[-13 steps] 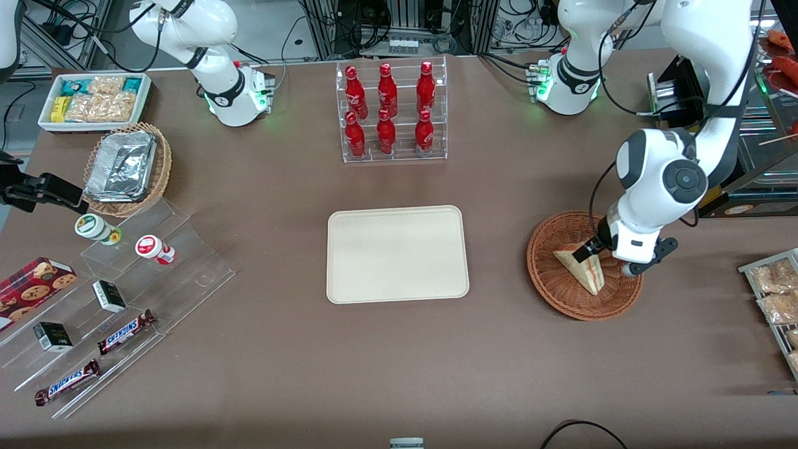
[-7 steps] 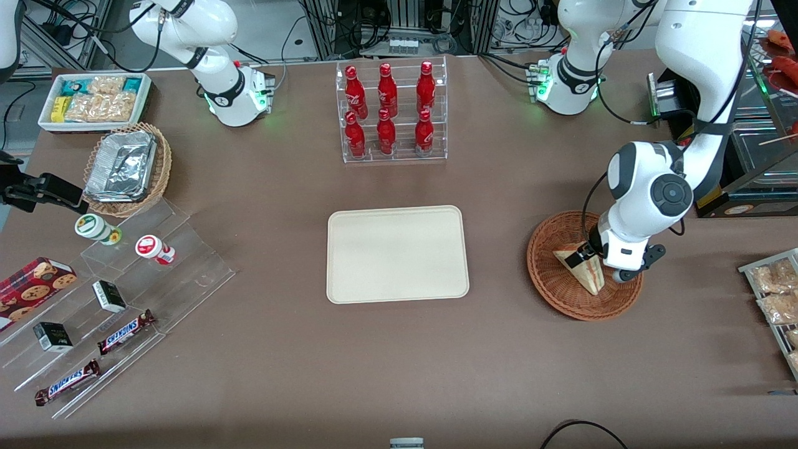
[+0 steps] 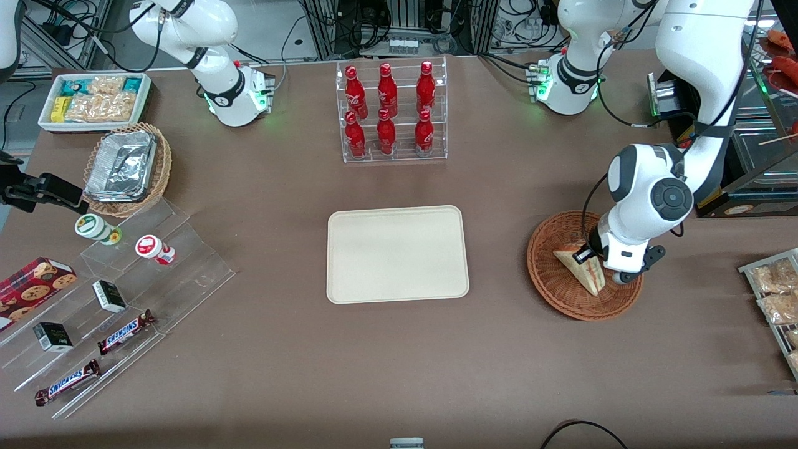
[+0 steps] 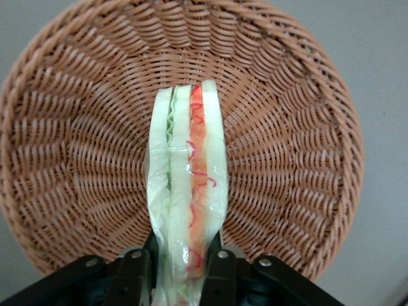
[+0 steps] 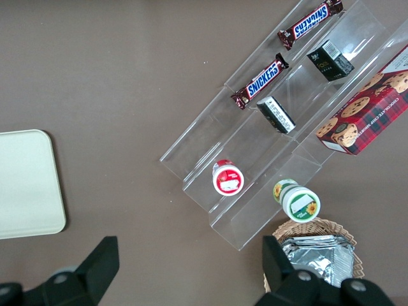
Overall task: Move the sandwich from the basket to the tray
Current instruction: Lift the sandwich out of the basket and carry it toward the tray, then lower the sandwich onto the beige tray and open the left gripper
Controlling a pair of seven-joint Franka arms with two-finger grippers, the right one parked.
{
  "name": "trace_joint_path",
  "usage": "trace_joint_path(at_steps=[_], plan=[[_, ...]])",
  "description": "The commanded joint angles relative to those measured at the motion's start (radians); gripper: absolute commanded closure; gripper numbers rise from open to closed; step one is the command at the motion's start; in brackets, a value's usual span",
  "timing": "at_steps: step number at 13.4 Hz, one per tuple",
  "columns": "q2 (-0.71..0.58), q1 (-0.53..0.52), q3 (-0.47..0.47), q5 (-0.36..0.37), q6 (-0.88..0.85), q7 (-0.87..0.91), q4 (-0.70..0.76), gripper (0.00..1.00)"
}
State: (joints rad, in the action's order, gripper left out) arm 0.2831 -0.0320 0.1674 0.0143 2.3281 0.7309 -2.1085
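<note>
The claw (image 4: 178,271) is gripping the sandwich (image 4: 186,210) by its end, one finger (image 4: 220,274) pressing each bread face, down inside the basket (image 3: 555,280). The tray (image 3: 397,254) is lying on the surface (image 3: 399,362), well apart toward the parked arm.

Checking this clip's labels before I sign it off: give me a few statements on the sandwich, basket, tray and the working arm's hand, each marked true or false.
1. The sandwich is over the basket, not on the tray. True.
2. The hand is shut on the sandwich, one finger on each bread face. True.
3. The tray already holds a sandwich. False: nothing lies on its cream surface.
4. The hand hangs above the tray. False: it is down at the basket, toward the working arm's end of the table.
5. The red bottles stand in a clear rack farther from the front camera than the tray. True.
</note>
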Motion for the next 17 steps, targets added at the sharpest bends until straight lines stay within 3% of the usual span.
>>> trace_joint_path(at_steps=[1,4,9,14,17], plan=[[-0.024,0.004,0.032,0.001,-0.218,0.015,0.143,1.00],[-0.019,0.039,0.070,0.001,-0.285,0.015,0.214,1.00],[0.042,0.240,0.070,0.001,-0.291,0.013,0.298,1.00],[0.258,0.440,0.070,0.055,-0.293,0.033,0.519,1.00],[0.397,0.549,0.067,0.055,-0.338,0.135,0.699,1.00]])
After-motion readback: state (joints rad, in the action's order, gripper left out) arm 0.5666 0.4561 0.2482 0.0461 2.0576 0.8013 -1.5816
